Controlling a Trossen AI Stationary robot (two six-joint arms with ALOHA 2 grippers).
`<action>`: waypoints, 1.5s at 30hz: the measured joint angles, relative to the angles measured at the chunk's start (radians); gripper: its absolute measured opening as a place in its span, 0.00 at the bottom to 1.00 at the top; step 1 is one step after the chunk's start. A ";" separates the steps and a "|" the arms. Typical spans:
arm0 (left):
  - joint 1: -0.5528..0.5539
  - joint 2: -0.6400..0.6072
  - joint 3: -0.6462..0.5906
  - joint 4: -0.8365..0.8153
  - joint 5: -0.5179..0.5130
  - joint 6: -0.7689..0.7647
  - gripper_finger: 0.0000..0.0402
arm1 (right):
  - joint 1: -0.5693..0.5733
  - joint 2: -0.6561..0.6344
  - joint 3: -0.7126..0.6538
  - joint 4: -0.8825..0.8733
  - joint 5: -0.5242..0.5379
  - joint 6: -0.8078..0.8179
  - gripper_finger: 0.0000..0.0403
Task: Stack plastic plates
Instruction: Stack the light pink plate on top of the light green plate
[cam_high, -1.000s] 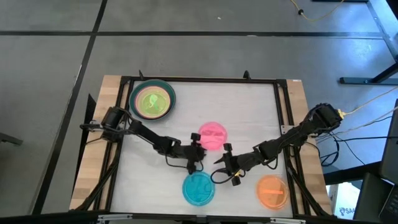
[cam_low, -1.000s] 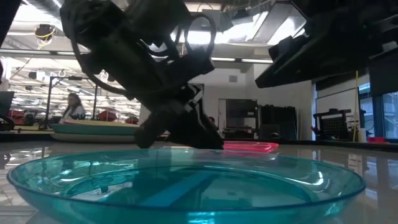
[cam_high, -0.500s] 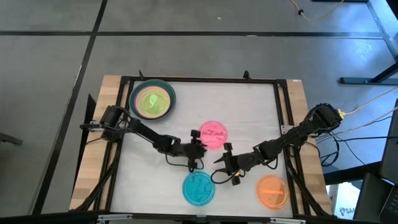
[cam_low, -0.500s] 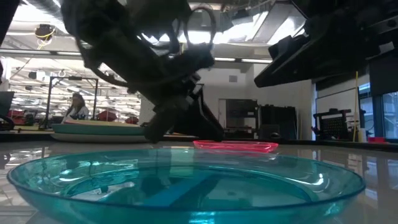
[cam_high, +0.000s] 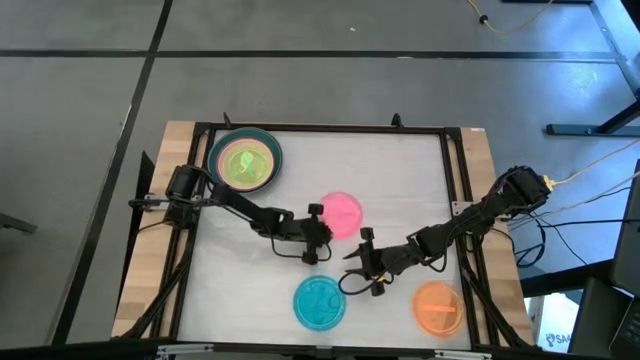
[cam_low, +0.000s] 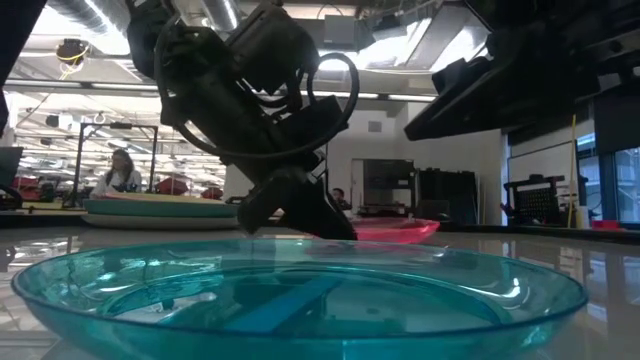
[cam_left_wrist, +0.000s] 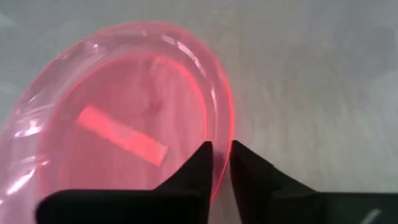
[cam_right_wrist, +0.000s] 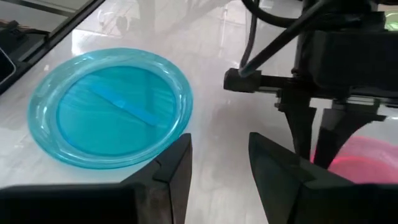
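Observation:
My left gripper is shut on the pink plate near the table's middle, at the plate's near-left edge. In the low view the pink plate is tilted. My right gripper is open and touches nothing, hovering just right of the cyan plate, which lies flat by the near edge. The orange plate lies flat at the near right. A stack of plates, teal green outermost and light green on top, sits at the far left corner. My left gripper pinches the pink plate's rim on its near-left side, one finger inside the dish and one outside. The fingers slant down from the table's left side. The plate sits tilted in the hold; I cannot tell whether any part still rests on the table.
A black frame borders the white table top. The far right part of the table top is bare. In the right wrist view the cyan plate lies ahead, with my left gripper and the pink plate beyond.
My left gripper has moved a little toward the far edge, in against the pink plate. The plate lay flat before; now it is tilted, with its rim raised off the table. My right arm has kept still.

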 joint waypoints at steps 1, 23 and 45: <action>0.000 0.000 0.000 -0.001 -0.006 0.001 0.08 | 0.000 0.000 0.000 0.000 0.002 -0.005 0.37; -0.104 -0.345 -0.003 -0.613 -0.397 -0.190 0.01 | 0.000 0.000 0.000 -0.001 0.031 -0.002 0.37; 0.242 -0.957 -0.501 -0.694 -0.450 -0.347 0.01 | 0.000 0.002 0.000 -0.022 0.124 0.017 0.37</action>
